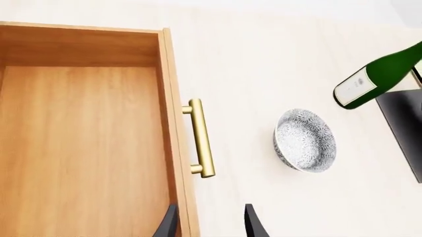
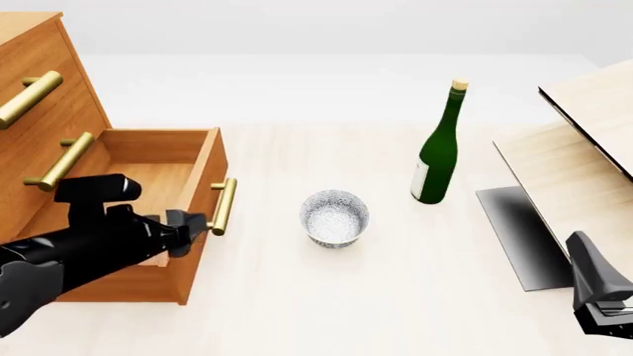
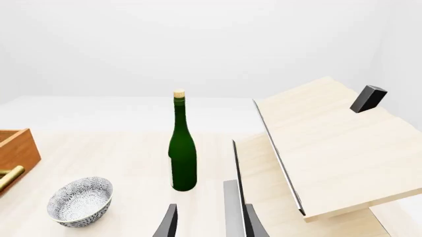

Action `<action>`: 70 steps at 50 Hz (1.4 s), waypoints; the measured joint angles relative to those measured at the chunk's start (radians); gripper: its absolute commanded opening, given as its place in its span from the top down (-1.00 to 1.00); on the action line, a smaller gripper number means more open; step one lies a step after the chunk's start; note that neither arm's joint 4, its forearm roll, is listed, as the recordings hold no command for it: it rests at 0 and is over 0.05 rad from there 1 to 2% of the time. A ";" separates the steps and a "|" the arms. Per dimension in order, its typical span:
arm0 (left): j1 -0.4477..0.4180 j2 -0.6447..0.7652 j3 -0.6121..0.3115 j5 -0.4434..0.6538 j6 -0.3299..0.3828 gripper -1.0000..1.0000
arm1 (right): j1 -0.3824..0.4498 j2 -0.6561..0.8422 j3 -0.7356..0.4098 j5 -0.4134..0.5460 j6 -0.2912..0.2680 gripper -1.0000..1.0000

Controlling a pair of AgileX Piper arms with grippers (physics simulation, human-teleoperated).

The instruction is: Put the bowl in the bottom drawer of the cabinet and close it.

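A pale light-wood table (image 2: 327,297) is being shown under a plain white, featureless backdrop. One cabinet (image 2: 40,89) of orange-brown wood is standing at the front view's left, with three drawers counted, each carrying one brass bar handle. The bottom drawer (image 2: 173,159) is being held pulled out, its wooden floor bare, its handle (image 2: 224,206) facing the table's middle.

One bowl (image 2: 334,217), white with grey speckling, is sitting upright on the table between the drawer front and one green bottle (image 2: 439,148), apart from both. The bottle is standing upright, corked and labelled. One pale panelled structure (image 2: 583,141) is being seen at the right, with a dark sheet (image 2: 519,237) lying beneath it and a small dark block (image 3: 367,98) resting on its slanted top.

Two arms are counted. The left gripper (image 1: 209,222) is hovering over the drawer's front edge near the handle, its fingers (image 1: 167,224) spread apart and gripping nothing. The right gripper (image 3: 209,222) is hanging low at the near right, pointing toward the bottle, its fingers (image 3: 169,223) likewise parted and empty.
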 measured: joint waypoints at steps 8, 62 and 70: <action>0.024 -0.059 -0.005 0.041 0.021 -1.00 | 0.000 0.000 0.000 0.000 0.000 -1.00; -0.084 -0.228 -0.162 0.186 0.118 -1.00 | 0.000 -0.006 0.000 0.005 -0.001 -1.00; -0.106 -0.237 -0.182 0.198 0.118 -1.00 | -0.001 -0.009 0.000 0.007 -0.001 -1.00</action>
